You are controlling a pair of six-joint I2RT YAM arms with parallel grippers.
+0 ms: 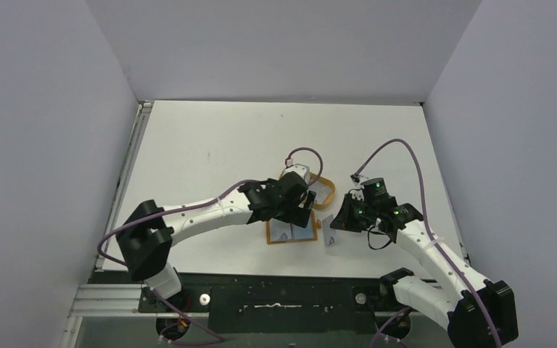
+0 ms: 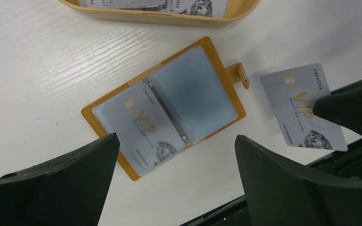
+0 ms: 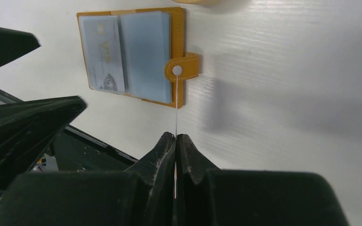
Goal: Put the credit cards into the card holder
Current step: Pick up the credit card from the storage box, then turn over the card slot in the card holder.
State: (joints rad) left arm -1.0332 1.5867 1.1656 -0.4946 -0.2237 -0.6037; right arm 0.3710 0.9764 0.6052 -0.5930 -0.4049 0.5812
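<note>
The orange-brown card holder (image 1: 291, 233) lies open and flat on the table, its snap tab to the right. In the left wrist view the holder (image 2: 195, 89) has one pale VIP credit card (image 2: 143, 127) in its left clear pocket; the right pocket looks empty. My left gripper (image 2: 176, 157) is open and empty well above the holder's far part. My right gripper (image 3: 175, 137) is shut on a second credit card (image 3: 176, 106), seen edge-on, just right of the holder's tab. That card also shows in the left wrist view (image 2: 297, 101).
An oval tan-rimmed tray (image 2: 160, 16) with more cards in it stands just behind the holder; it also shows in the top view (image 1: 325, 192). The black table edge rail (image 1: 275, 293) runs close in front of the holder. Grey walls enclose the table.
</note>
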